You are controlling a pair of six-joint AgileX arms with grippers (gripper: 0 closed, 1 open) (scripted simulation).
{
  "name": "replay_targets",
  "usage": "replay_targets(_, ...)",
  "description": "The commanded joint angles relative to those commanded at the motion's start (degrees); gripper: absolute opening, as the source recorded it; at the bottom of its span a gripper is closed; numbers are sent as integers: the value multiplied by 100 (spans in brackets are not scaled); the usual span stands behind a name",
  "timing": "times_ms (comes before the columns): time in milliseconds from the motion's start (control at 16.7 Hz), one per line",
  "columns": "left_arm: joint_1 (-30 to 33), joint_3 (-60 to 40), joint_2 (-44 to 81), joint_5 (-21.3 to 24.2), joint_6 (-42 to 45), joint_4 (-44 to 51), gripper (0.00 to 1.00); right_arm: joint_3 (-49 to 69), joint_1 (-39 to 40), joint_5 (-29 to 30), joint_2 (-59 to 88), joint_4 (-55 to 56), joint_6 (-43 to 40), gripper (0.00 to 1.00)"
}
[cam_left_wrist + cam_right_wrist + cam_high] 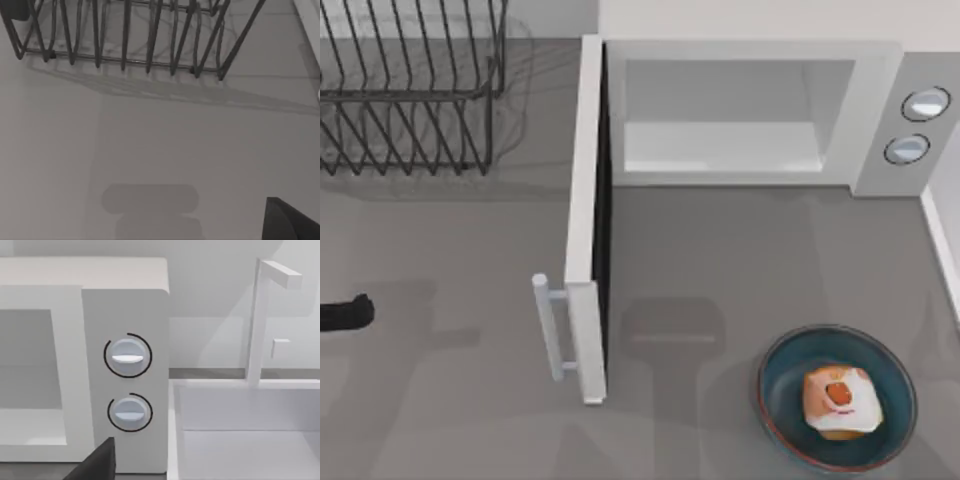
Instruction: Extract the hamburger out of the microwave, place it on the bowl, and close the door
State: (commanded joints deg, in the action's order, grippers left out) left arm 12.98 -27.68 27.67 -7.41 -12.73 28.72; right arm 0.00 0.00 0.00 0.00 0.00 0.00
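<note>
No brand, label or writing can be read anywhere on this worktop. Count it off: one microwave at the back, its pale cavity wide open and bare, with two round grey-blue knobs stacked on its grey side panel. One door, swung fully out toward the front, edge-on from above, dark inner face turned to the right, pale bar handle sticking out on its left near the front end. One bowl, dark teal with a thin brownish rim, sits at the front right, well apart from the microwave. And there it is: one hamburger, orange and white with a reddish spot, resting inside the bowl, a little right of centre. One black wire dish rack stands at the back left, its bars also seen from the left wrist camera, well clear of the door's handle side. A white basin with an upright white faucet stands just beside the microwave's knob side. The left hand is a dark tip at the far left edge, level with the handle; I cannot tell whether it is open or closed. A dark corner of the right hand shows in front of the knob panel, and again I cannot tell its state.
</note>
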Motion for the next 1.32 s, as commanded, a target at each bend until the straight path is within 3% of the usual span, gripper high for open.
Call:
replay_targets(300, 1336, -1141, 2351, -959, -743, 297, 0, 0, 0, 0, 0, 0, 0, 100)
replay_targets(540, 1986, -1651, 3330, -1430, -1090, 372, 0, 0, 0, 0, 0, 0, 0, 100)
replay_targets(1020, 2053, -1628, 3466, -1477, -1134, 288, 0, 0, 0, 0, 0, 0, 0, 100)
replay_targets(1320, 2064, -844, 3863, -1484, -1128, -929, 0, 0, 0, 0, 0, 0, 0, 100)
